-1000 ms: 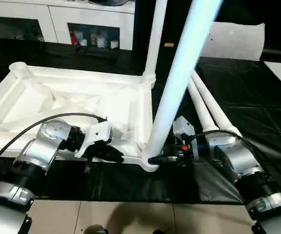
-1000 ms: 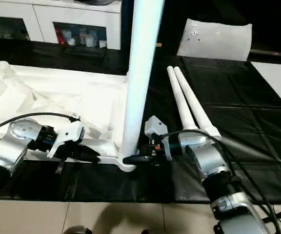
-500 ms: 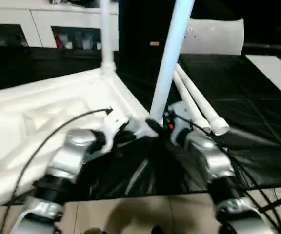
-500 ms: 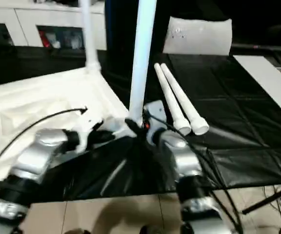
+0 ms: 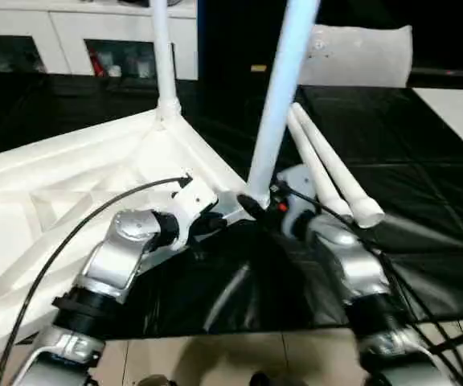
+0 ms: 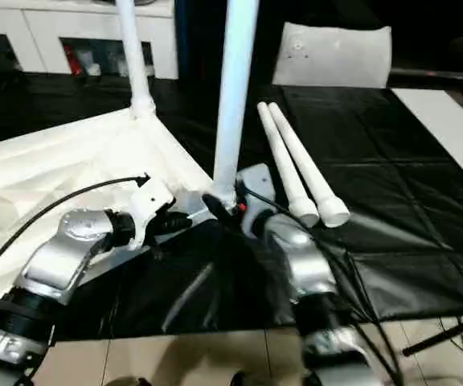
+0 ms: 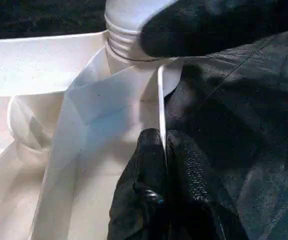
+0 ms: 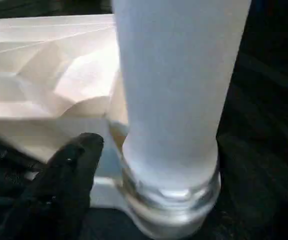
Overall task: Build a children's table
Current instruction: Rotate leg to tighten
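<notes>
- A black sheet (image 6: 392,161) is covering the work surface; white cabinets (image 5: 71,32) are standing behind it.
- The table top (image 5: 71,193) is lying underside up, exposing its corner sockets.
- The left gripper (image 7: 161,160) is clamping the thin rim of the top, apparently steadying it.
- The right gripper (image 6: 219,205) is sitting at the near leg's (image 6: 235,88) base; whether it is gripping cannot be told.
- A second leg (image 6: 133,60) is standing in the far socket.
- Two spare legs (image 6: 300,169) are lying beside, near a flat white panel.
</notes>
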Robot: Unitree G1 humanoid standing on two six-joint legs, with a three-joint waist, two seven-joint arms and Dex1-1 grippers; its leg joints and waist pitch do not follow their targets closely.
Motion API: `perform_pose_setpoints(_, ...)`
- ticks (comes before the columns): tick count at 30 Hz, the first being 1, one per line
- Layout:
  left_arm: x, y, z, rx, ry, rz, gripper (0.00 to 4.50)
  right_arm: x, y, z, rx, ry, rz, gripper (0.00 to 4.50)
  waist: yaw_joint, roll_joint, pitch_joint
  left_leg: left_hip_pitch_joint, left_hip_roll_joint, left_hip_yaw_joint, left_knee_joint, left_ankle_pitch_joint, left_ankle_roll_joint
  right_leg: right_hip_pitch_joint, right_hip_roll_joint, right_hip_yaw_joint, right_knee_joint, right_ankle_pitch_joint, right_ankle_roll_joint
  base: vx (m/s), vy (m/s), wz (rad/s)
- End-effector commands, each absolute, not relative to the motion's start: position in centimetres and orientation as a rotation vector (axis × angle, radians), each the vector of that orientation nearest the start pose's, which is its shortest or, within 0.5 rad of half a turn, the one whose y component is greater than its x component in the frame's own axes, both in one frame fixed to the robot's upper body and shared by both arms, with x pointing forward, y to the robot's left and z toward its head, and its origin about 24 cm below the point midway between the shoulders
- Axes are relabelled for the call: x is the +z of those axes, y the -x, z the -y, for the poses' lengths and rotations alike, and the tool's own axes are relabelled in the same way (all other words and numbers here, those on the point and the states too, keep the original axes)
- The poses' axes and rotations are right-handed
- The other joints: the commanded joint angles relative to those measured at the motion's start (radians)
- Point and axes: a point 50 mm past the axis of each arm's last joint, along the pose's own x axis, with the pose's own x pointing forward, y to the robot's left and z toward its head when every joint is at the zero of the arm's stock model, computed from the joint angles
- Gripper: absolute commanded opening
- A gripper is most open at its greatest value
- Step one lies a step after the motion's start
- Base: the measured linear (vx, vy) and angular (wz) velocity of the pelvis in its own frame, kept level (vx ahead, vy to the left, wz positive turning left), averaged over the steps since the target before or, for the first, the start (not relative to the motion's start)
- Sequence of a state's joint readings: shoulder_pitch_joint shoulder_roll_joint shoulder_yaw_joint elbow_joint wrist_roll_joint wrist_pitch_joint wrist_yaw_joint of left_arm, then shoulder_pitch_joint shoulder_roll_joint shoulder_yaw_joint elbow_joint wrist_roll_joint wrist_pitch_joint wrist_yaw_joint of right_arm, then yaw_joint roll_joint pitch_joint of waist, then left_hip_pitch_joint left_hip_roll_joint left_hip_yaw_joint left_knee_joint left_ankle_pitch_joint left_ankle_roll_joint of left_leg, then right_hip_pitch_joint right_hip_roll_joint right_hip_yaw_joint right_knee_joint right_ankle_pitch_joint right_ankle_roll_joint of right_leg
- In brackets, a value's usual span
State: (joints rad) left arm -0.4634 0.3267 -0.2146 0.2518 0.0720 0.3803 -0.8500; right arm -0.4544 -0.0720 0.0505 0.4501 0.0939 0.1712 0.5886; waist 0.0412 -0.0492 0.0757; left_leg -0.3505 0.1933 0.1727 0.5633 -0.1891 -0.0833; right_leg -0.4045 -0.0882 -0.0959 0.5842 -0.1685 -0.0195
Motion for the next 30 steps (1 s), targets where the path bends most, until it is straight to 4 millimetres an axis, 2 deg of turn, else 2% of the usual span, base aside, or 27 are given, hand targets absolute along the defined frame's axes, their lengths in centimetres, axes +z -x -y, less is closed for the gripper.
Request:
perform_pose_setpoints(1, 6.1, -31.6, -13.8, -0.929, -0.44, -0.401, 0.0, 5.1, -31.4, 9.5, 0.799, -0.031, -0.171, 4.17, 0.007, 0.006, -0.066, -0.003, 0.037, -0.006, -0.061, -0.135, 0.064, 0.052, -0.062, 0.061, -0.061, -0.208, -0.18, 0.0, 0.0, 0.0)
perform_pose_setpoints(4, 6.2, -31.9, -14.1, -0.936, -0.466, -0.381, 0.0, 5.3, -31.1, 10.5, 0.785, -0.034, -0.15, 4.42, 0.006, 0.005, -0.072, -0.009, 0.037, -0.006, -0.057, -0.086, 0.077, 0.061, -0.061, 0.06, -0.048, -0.135, -0.205, 0.0, 0.0, 0.0)
perform_pose_setpoints(6, 6.5, -32.3, -14.2, -0.938, -0.488, -0.348, 0.0, 5.6, -30.8, 11.5, 0.755, -0.01, -0.114, 4.47, 0.008, 0.006, -0.074, -0.001, 0.04, -0.004, -0.055, -0.083, 0.076, 0.058, -0.062, 0.061, -0.044, -0.117, -0.216, 0.0, 0.0, 0.0)
perform_pose_setpoints(7, 6.5, -32.4, -14.2, -0.937, -0.492, -0.341, 0.0, 5.6, -30.7, 11.6, 0.754, -0.015, -0.113, 4.47, 0.008, 0.004, -0.074, -0.005, 0.038, -0.005, -0.055, -0.079, 0.076, 0.061, -0.061, 0.06, -0.045, -0.116, -0.218, 0.0, 0.0, 0.0)
perform_pose_setpoints(9, 7.2, -33.3, -13.9, -0.92, -0.488, -0.267, 0.0, 6.0, -29.5, 12.4, 0.736, -0.05, -0.108, 4.47, 0.017, 0.005, -0.076, 0.001, 0.04, -0.003, -0.053, -0.101, 0.073, 0.061, -0.061, 0.063, -0.047, -0.135, -0.202, 0.0, 0.0, 0.0)
perform_pose_setpoints(10, 7.2, -33.3, -13.9, -0.92, -0.486, -0.265, 0.0, 6.0, -29.5, 12.5, 0.735, -0.05, -0.108, 4.47, 0.02, 0.002, -0.073, 0.0, 0.038, -0.003, -0.056, -0.12, 0.067, 0.06, -0.06, 0.061, -0.053, -0.177, -0.188, 0.0, 0.0, 0.0)
perform_pose_setpoints(11, 7.3, -33.4, -13.8, -0.908, -0.471, -0.258, 0.0, 6.0, -29.3, 12.5, 0.727, -0.05, -0.109, 4.47, 0.019, 0.007, -0.074, -0.001, 0.038, -0.004, -0.057, -0.131, 0.058, 0.061, -0.062, 0.061, -0.054, -0.203, -0.182, 0.0, 0.0, 0.0)
perform_pose_setpoints(12, 7.4, -33.6, -13.7, -0.893, -0.446, -0.246, 0.0, 5.9, -29.1, 12.4, 0.727, -0.054, -0.114, 4.47, 0.019, 0.003, -0.073, -0.001, 0.037, -0.004, -0.057, -0.157, 0.043, 0.059, -0.065, 0.06, -0.062, -0.267, -0.168, 0.0, 0.0, 0.0)
perform_pose_setpoints(13, 7.6, -33.6, -13.5, -0.895, -0.39, -0.238, 0.27, 5.8, -28.9, 12.3, 0.725, -0.056, -0.124, 4.49, 0.02, 0.005, -0.072, -0.001, 0.037, -0.004, -0.057, -0.171, 0.035, 0.057, -0.065, 0.061, -0.066, -0.309, -0.157, 0.0, 0.0, 0.0)
perform_pose_setpoints(14, 8.1, -33.6, -13.2, -0.894, -0.305, -0.219, 0.27, 5.2, -28.5, 12.0, 0.697, -0.048, -0.175, 4.49, 0.019, 0.004, -0.071, -0.002, 0.037, -0.004, -0.057, -0.171, 0.032, 0.057, -0.064, 0.061, -0.068, -0.322, -0.152, 0.0, 0.0, 0.0)
perform_pose_setpoints(15, 8.1, -33.6, -13.1, -0.895, -0.297, -0.216, 0.44, 5.1, -28.5, 12.0, 0.694, -0.046, -0.181, 4.5, 0.023, 0.004, -0.072, -0.001, 0.037, -0.004, -0.056, -0.166, 0.027, 0.055, -0.066, 0.061, -0.068, -0.329, -0.15, 0.0, 0.0, 0.0)
perform_pose_setpoints(17, 8.4, -33.6, -13.0, -0.888, -0.264, -0.194, 0.63, 4.6, -28.2, 11.7, 0.683, -0.047, -0.222, 4.5, 0.026, 0.006, -0.075, 0.002, 0.04, -0.005, -0.056, -0.163, 0.024, 0.052, -0.066, 0.06, -0.065, -0.298, -0.171, 0.0, 0.0, 0.0)
perform_pose_setpoints(18, 8.7, -33.8, -13.2, -0.856, -0.258, -0.173, 0.68, 4.4, -28.0, 11.4, 0.691, -0.049, -0.232, 4.5, 0.024, 0.004, -0.075, -0.003, 0.04, -0.005, -0.056, -0.161, 0.025, 0.054, -0.061, 0.059, -0.06, -0.265, -0.177, 0.0, 0.0, 0.0)
perform_pose_setpoints(20, 9.2, -34.0, -13.7, -0.804, -0.244, -0.142, 0.77, 4.2, -27.7, 11.0, 0.701, -0.043, -0.247, 4.5, 0.023, 0.004, -0.075, -0.003, 0.038, -0.006, -0.056, -0.169, 0.027, 0.056, -0.061, 0.058, -0.06, -0.26, -0.168, 0.0, 0.0, 0.0)
perform_pose_setpoints(21, 9.4, -34.1, -14.1, -0.776, -0.24, -0.133, 0.77, 4.1, -27.6, 10.8, 0.704, -0.034, -0.254, 4.5, 0.024, 0.004, -0.076, -0.003, 0.038, -0.005, -0.054, -0.163, 0.027, 0.056, -0.061, 0.059, -0.059, -0.255, -0.165, 0.0, 0.0, 0.0)
perform_pose_setpoints(22, 9.7, -34.1, -15.3, -0.706, -0.253, -0.133, 0.77, 4.0, -27.5, 10.3, 0.715, -0.024, -0.267, 4.5, 0.024, 0.011, -0.076, -0.003, 0.039, -0.006, -0.055, -0.156, 0.024, 0.056, -0.06, 0.059, -0.056, -0.234, -0.168, 0.0, 0.0, 0.0)
perform_pose_setpoints(23, 9.8, -34.1, -15.7, -0.682, -0.26, -0.135, 0.77, 4.0, -27.4, 10.1, 0.718, -0.022, -0.271, 4.5, 0.022, 0.009, -0.077, -0.006, 0.04, -0.008, -0.055, -0.149, 0.023, 0.06, -0.059, 0.059, -0.053, -0.219, -0.168, 0.0, 0.0, 0.0)
perform_pose_setpoints(24, 9.9, -34.0, -16.2, -0.655, -0.27, -0.138, 0.77, 4.0, -27.4, 9.9, 0.721, -0.021, -0.275, 4.5, 0.021, 0.012, -0.077, -0.005, 0.038, -0.008, -0.055, -0.149, 0.022, 0.059, -0.059, 0.058, -0.054, -0.215, -0.167, 0.0, 0.0, 0.0)
perform_pose_setpoints(28, 10.5, -33.1, -21.7, -0.398, -0.359, -0.193, 0.77, 3.8, -27.4, 8.9, 0.718, -0.006, -0.301, 4.5, 0.015, 0.021, -0.077, -0.002, 0.039, -0.008, -0.055, -0.155, 0.009, 0.058, -0.055, 0.059, -0.051, -0.211, -0.165, 0.0, 0.0, 0.0)
perform_pose_setpoints(29, 10.6, -32.9, -22.8, -0.35, -0.371, -0.205, 0.5, 3.8, -27.4, 8.8, 0.717, -0.004, -0.307, 4.5, 0.016, 0.022, -0.077, 0.0, 0.041, -0.008, -0.055, -0.158, 0.004, 0.057, -0.055, 0.059, -0.049, -0.208, -0.167, 0.0, 0.0, 0.0)
perform_pose_setpoints(30, 10.9, -32.4, -24.7, -0.274, -0.43, -0.23, 0.42, 3.6, -27.5, 8.6, 0.712, 0.002, -0.313, 4.5, 0.015, 0.024, -0.076, 0.001, 0.039, -0.006, -0.055, -0.162, 0.002, 0.055, -0.051, 0.059, -0.051, -0.21, -0.165, 0.0, 0.0, 0.0)
